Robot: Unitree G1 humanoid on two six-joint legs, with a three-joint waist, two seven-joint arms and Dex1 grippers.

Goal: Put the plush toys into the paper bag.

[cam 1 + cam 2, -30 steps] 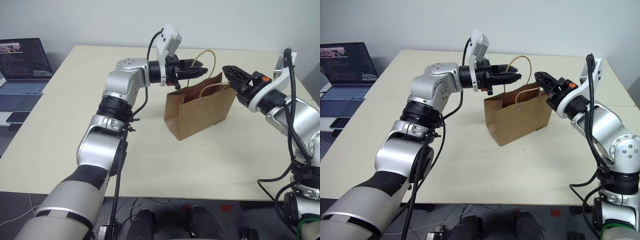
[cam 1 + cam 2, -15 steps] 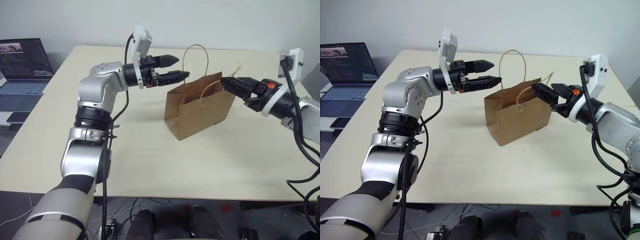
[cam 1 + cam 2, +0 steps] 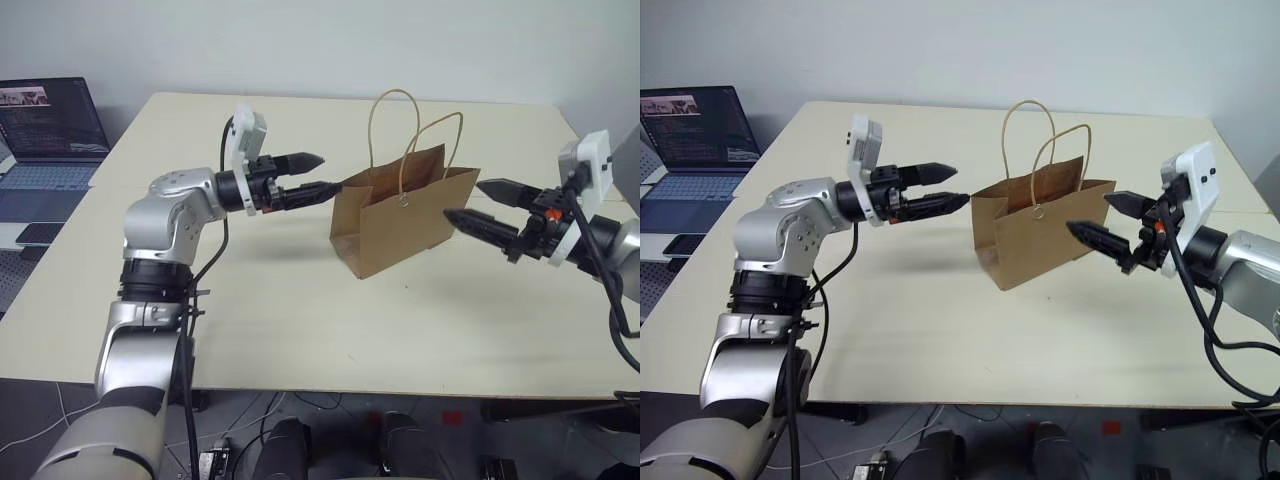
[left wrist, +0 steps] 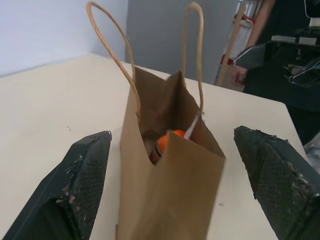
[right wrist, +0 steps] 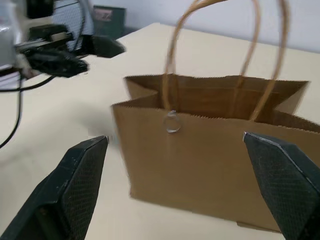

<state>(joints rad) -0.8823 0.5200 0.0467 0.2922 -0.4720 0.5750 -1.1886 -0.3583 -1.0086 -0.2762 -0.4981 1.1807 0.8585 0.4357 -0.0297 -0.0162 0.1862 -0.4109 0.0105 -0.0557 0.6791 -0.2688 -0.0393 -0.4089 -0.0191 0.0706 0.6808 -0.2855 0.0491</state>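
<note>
While both end effectors gape empty, the brown paper bag (image 3: 400, 222) stands upright, seemingly holding something orange (image 4: 167, 140).

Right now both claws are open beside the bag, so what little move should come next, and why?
Probably just draw both arms back and rest. The paper bag stands upright on the table, an orange toy shows inside it, and the left claw and right claw are open, apart from the bag, holding nothing.

Pale cream rectangular table (image 3: 300, 330) against plain grey-white wall (image 3: 300, 40); open dark-screened laptop (image 3: 45, 125) alongside, possibly on separate desk.
</note>
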